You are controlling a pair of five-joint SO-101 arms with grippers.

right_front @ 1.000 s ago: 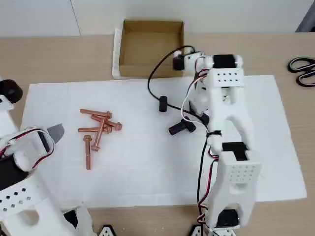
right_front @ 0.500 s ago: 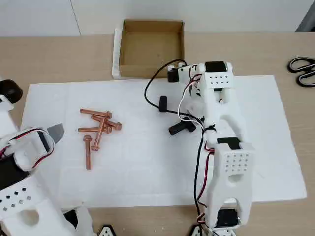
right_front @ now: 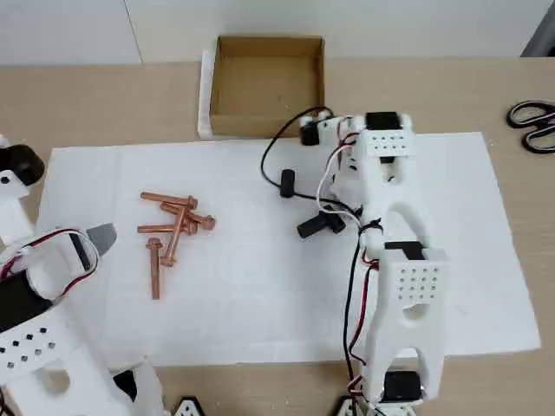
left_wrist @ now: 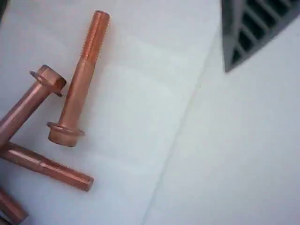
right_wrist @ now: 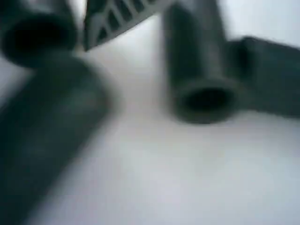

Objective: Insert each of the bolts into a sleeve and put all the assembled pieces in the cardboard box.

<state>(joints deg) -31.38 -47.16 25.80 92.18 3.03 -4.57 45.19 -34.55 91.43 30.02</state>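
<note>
Several copper bolts (right_front: pixel 173 227) lie in a loose pile on the left of the white sheet (right_front: pixel 260 286). In the left wrist view, one bolt (left_wrist: pixel 77 86) lies close below the camera. My left gripper (right_front: pixel 97 244) hovers just left of the pile, open, with one grey finger (left_wrist: pixel 255 28) showing and nothing against it. Black sleeves (right_front: pixel 287 184) (right_front: pixel 321 225) lie mid-sheet. My right arm (right_front: pixel 386 143) stretches over them. My right gripper (right_wrist: pixel 117 16) hangs low among several sleeves (right_wrist: pixel 201 70). The cardboard box (right_front: pixel 269 121) stands at the back.
Scissors (right_front: pixel 533 121) lie on the bare table at the far right. A black cable (right_front: pixel 270 143) loops from the right arm across the sheet in front of the box. The sheet's front middle has free room.
My right arm's wrist has swung a little to the left and drawn back over the sleeves. My left arm has sunk slightly. Bolts and sleeves have not moved.
</note>
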